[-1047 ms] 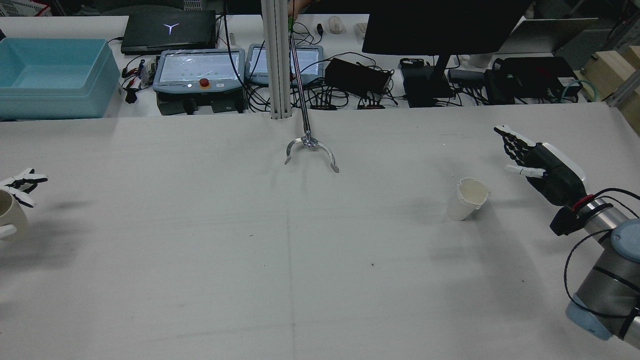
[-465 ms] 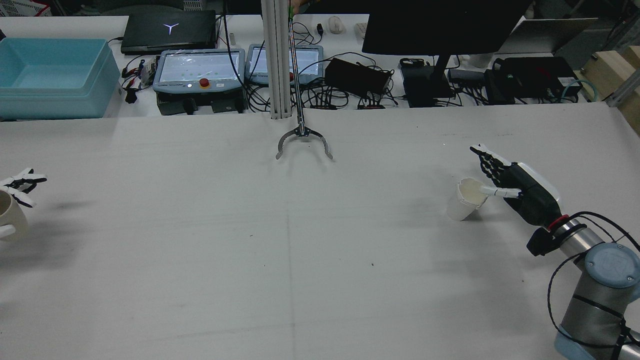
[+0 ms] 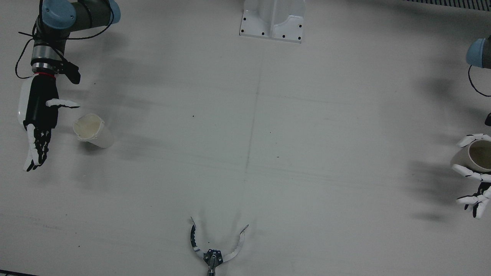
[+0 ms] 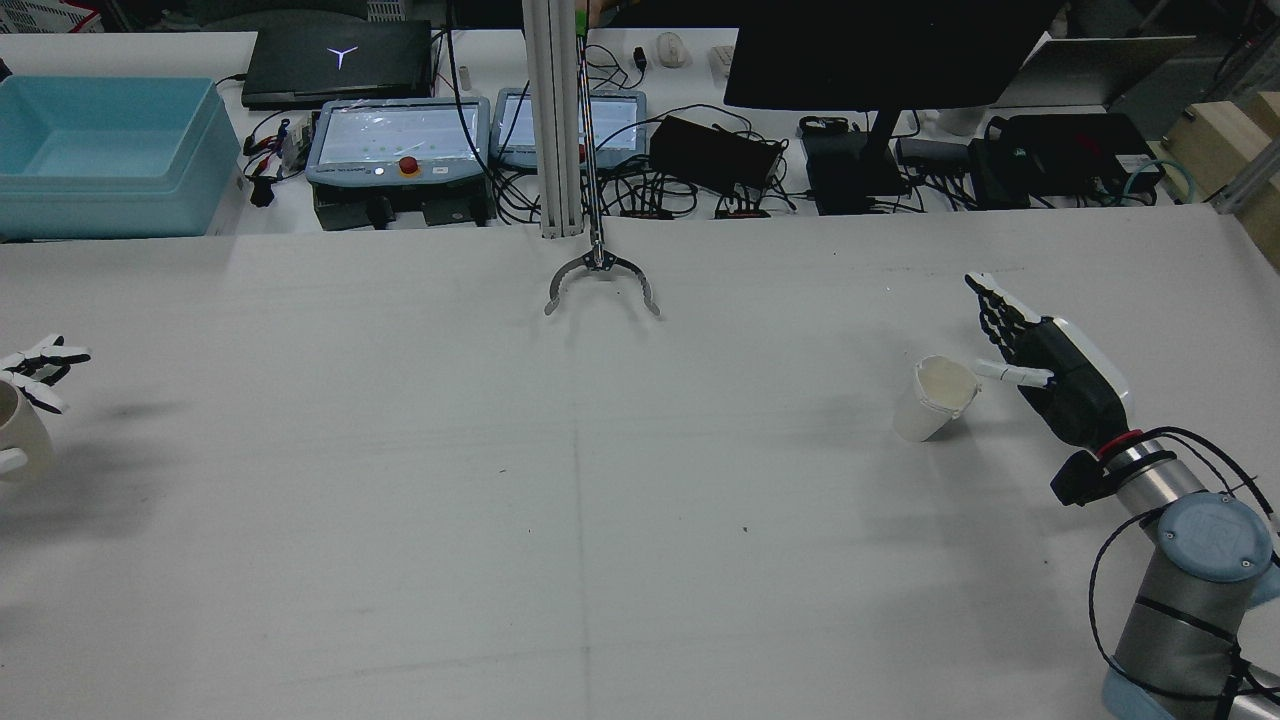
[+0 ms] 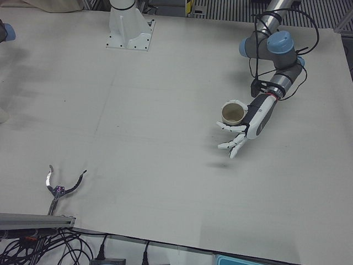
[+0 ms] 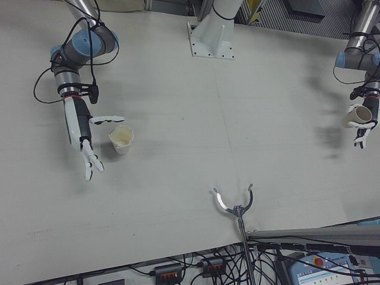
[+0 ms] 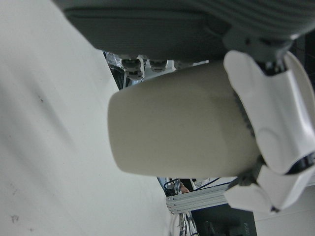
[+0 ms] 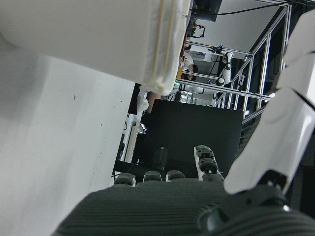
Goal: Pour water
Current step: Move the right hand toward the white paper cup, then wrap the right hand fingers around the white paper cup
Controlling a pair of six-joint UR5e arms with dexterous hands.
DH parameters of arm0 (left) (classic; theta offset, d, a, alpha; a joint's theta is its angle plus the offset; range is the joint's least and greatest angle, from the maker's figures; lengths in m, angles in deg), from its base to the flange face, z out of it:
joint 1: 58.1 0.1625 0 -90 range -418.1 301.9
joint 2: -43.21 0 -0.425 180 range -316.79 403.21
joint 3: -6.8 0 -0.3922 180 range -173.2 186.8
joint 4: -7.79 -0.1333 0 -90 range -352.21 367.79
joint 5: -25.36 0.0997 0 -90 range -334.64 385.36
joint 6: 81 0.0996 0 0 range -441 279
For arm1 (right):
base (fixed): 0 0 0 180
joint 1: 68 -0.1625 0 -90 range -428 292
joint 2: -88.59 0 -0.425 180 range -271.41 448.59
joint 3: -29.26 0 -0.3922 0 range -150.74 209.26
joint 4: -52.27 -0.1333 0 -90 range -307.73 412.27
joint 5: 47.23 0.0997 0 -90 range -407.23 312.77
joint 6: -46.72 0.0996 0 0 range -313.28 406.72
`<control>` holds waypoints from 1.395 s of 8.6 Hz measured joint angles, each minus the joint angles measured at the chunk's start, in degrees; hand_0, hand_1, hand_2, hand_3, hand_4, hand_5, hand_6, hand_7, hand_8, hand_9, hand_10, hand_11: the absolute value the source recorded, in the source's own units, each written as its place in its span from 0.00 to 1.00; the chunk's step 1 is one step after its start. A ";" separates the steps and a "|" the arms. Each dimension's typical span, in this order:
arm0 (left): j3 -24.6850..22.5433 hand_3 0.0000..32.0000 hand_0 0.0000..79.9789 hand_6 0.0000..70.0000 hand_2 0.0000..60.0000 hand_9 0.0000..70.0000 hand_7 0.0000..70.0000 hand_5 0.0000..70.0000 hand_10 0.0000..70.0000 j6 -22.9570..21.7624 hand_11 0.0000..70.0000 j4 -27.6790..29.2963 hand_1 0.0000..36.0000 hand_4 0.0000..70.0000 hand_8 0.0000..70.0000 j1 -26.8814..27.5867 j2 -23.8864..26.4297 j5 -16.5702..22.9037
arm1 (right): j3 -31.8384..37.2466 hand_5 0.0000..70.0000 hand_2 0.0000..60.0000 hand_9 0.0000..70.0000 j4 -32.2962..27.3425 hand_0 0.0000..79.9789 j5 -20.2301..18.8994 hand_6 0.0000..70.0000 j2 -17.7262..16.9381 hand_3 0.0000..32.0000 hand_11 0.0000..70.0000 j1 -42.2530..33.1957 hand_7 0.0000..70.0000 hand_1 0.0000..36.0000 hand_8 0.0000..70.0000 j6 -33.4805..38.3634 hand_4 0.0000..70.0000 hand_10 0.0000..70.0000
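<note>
A white paper cup (image 4: 935, 398) stands on the table at the right of the rear view; it also shows in the front view (image 3: 92, 130) and the right-front view (image 6: 120, 139). My right hand (image 4: 1050, 375) is open beside it, fingers stretched out flat, the thumb reaching to the rim; I cannot tell whether it touches. My left hand (image 5: 251, 121) is shut on a beige mug (image 5: 233, 112) and holds it upright above the table at the far left edge of the rear view (image 4: 15, 440). The left hand view shows the mug (image 7: 182, 123) against the palm.
A metal reacher tool with two curved claws (image 4: 600, 280) lies open on the table at the far middle edge. Beyond that edge stand teach pendants (image 4: 400, 135), cables and a blue bin (image 4: 110, 150). A white pedestal (image 3: 273, 19) stands on the robot's side.
My right hand came down and in from the far right to the paper cup, then eased back a little. The reacher tool drew back toward the far edge. The left hand held still.
</note>
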 measured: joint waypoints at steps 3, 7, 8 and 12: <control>-0.09 0.00 0.51 0.20 0.90 0.05 0.30 0.28 0.07 0.02 0.10 0.29 0.38 1.00 0.03 -0.17 -0.63 -0.03 | -0.29 0.12 0.16 0.03 -0.32 0.54 3.49 0.00 0.46 0.07 0.09 0.76 0.00 0.30 0.03 4.93 0.00 0.05; -0.50 0.00 0.51 0.19 0.90 0.04 0.29 0.27 0.07 0.06 0.11 0.43 0.38 1.00 0.03 -0.22 -1.02 -0.36 | 1.55 0.12 0.14 0.04 -0.43 0.51 4.62 0.00 0.02 0.08 0.09 1.55 0.00 0.26 0.03 7.45 0.00 0.05; -0.49 0.00 0.50 0.19 0.89 0.04 0.28 0.27 0.07 0.06 0.10 0.47 0.38 0.99 0.03 -0.23 -1.22 -0.61 | 1.78 0.12 0.14 0.04 -0.45 0.52 4.67 0.00 0.00 0.08 0.08 2.27 0.00 0.27 0.03 7.49 0.00 0.04; -0.56 0.00 0.51 0.19 0.89 0.04 0.29 0.27 0.07 0.06 0.10 2.14 0.39 1.00 0.03 -0.18 -3.21 -1.27 | 1.97 0.12 0.14 0.04 -0.44 0.54 4.79 0.00 -0.04 0.08 0.07 4.48 0.00 0.29 0.03 7.53 0.00 0.04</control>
